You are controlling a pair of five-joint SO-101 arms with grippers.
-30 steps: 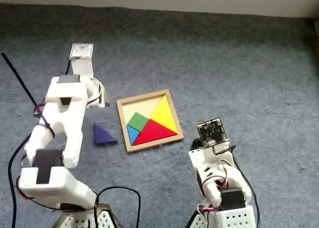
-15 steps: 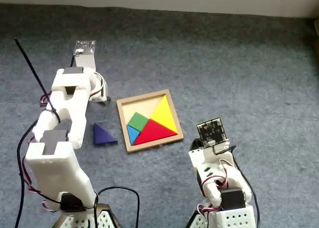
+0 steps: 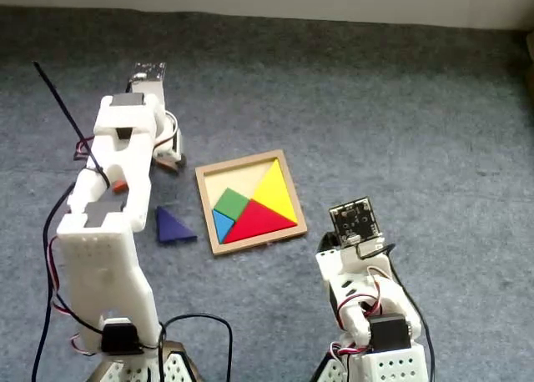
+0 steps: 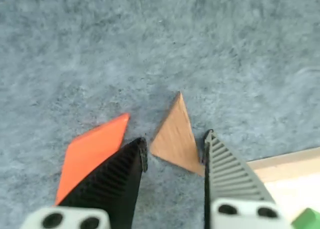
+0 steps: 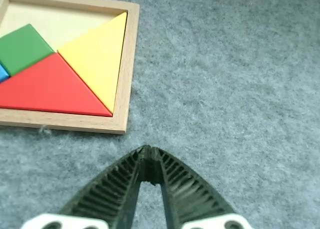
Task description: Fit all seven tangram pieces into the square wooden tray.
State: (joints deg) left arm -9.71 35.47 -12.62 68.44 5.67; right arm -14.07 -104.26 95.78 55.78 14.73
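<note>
- The carpet [image 3: 417, 107] is a grey-blue fuzzy pile. The square wooden tray [image 3: 238, 163] has a pale, smooth raised rim, and the pieces are flat with sharp corners and matte faces.
- We see the left claw [image 4: 175, 144] open wide, its ribbed black fingers [image 4: 125, 174] on either side of a tan wooden triangle [image 4: 172, 134] lying flat on the carpet. We cannot tell whether they touch it.
- An orange parallelogram [image 4: 92, 151] lies just outside one finger of the left claw, and a corner of the tray shows just past the other finger.
- The right claw [image 5: 148, 156] is closed to a point on nothing, low over bare carpet. The tray lies ahead of its tips, off towards the left arm.
- Since a second ago the left arm has stretched forward, away from its base. The orange parallelogram has come out from under it, while the right arm and the tray have stayed put.
- In the tray lie a large yellow triangle [image 3: 275, 190], a large red triangle [image 3: 259, 219], a green square [image 3: 231, 203] and a small blue triangle [image 3: 222, 224], edge to edge. The rest of its floor is bare.
- An indigo triangle [image 3: 173, 225] lies on the carpet behind the left claw, near the tray's side.
</note>
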